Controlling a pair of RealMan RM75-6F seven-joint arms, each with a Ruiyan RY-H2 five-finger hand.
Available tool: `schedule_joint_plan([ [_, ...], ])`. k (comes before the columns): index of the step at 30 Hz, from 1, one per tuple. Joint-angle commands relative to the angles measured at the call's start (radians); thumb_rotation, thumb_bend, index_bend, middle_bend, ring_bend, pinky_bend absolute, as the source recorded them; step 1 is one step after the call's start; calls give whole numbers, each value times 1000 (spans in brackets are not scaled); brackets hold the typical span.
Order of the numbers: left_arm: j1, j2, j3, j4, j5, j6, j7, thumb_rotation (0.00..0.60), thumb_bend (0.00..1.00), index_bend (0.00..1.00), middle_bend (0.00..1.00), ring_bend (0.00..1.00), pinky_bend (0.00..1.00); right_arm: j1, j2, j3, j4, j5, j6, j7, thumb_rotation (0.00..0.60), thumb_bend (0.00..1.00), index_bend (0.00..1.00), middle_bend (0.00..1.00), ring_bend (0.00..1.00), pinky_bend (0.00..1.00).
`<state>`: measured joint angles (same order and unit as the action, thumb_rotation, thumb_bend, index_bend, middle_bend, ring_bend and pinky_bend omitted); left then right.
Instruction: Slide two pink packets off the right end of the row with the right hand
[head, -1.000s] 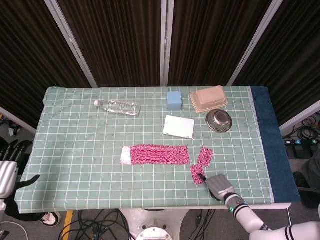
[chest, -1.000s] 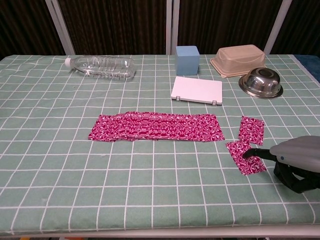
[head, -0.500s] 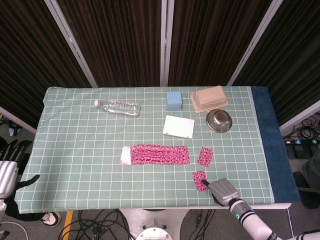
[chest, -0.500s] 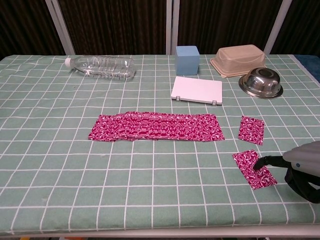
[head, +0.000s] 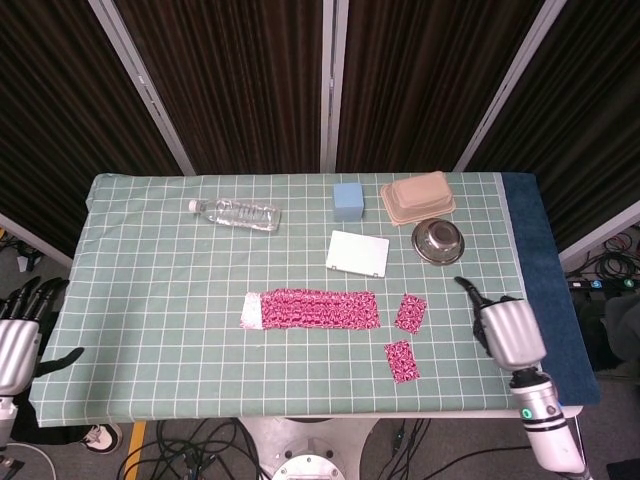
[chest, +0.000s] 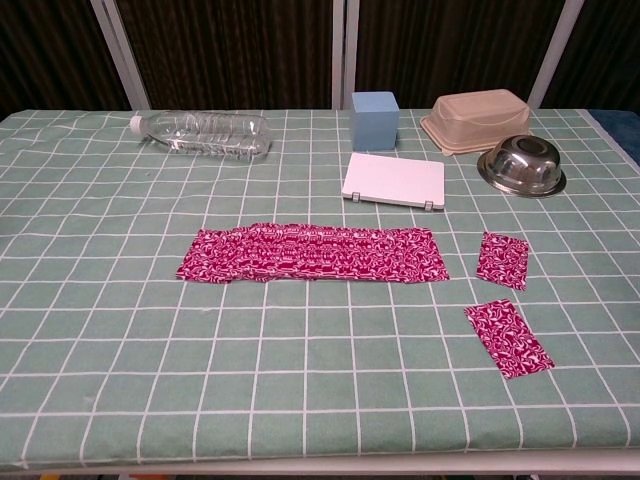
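Observation:
A row of pink patterned packets (head: 312, 309) (chest: 312, 253) lies across the middle of the green checked cloth. Two single pink packets lie apart from its right end: one (head: 410, 313) (chest: 502, 259) just to the right, the other (head: 402, 361) (chest: 507, 338) nearer the front edge, tilted. My right hand (head: 507, 330) hovers right of both packets near the table's right side, touching neither and holding nothing; the chest view does not show it. My left hand (head: 20, 335) hangs beyond the table's left edge, fingers apart, empty.
At the back lie a clear plastic bottle (head: 237, 213) on its side, a blue block (head: 347, 200), a tan lidded container (head: 417, 196) and a steel bowl (head: 438, 241). A white flat box (head: 357, 254) sits behind the row.
My right hand let go of the front packet, lifted off it and swung right and back, out of the chest view. That packet slid slightly toward the front edge before release.

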<state>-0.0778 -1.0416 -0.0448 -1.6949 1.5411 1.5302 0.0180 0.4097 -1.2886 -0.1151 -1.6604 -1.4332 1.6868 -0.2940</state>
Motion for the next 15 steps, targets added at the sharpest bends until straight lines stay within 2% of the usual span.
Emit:
schedule_joint_plan([
  [1, -3, 5, -2, -8, 0, -2, 7, 600, 0, 111, 107, 39, 141, -119, 2, 86, 149, -51, 123, 95, 600, 1000, 250, 906, 892, 766],
  [2, -4, 7, -3, -9, -2, -5, 10, 600, 0, 111, 107, 39, 141, -136, 10, 91, 168, -38, 124, 103, 600, 999, 255, 894, 871, 754],
  [3, -5, 7, -3, -9, -4, -6, 11, 600, 0, 111, 107, 39, 141, -147, 19, 87, 176, -27, 111, 108, 600, 952, 256, 840, 806, 719],
  [5, -7, 4, -4, -12, -8, -11, 15, 600, 0, 111, 107, 39, 141, -166, 67, 54, 140, 27, 15, 94, 600, 680, 195, 593, 520, 533],
  [6, -8, 1, -3, -12, -8, -13, 18, 600, 0, 111, 107, 39, 141, -170, 92, 46, 107, 61, -29, 73, 600, 440, 125, 378, 291, 349],
  [7, -9, -2, -3, -12, -8, -15, 22, 600, 0, 111, 107, 39, 141, -171, 113, 43, 77, 86, -63, 56, 600, 272, 63, 210, 135, 194],
  [8, -9, -6, -1, -9, -7, -16, 25, 600, 0, 111, 107, 39, 141, -171, 127, 45, 54, 95, -86, 53, 600, 145, 17, 73, 26, 64],
  [9, -9, -10, 0, -6, -7, -17, 28, 600, 0, 110, 107, 39, 141, -172, 130, 48, 53, 89, -91, 58, 600, 82, 1, 11, 0, 6],
  [10, -9, -14, 2, -3, -8, -19, 31, 600, 0, 111, 107, 39, 141, -175, 127, 51, 61, 79, -89, 63, 600, 61, 0, 0, 0, 0],
  [15, -4, -29, 10, 14, -21, -29, 47, 600, 0, 111, 107, 39, 141, -198, 116, 66, 73, 67, -95, 53, 600, 43, 0, 0, 0, 0],
])
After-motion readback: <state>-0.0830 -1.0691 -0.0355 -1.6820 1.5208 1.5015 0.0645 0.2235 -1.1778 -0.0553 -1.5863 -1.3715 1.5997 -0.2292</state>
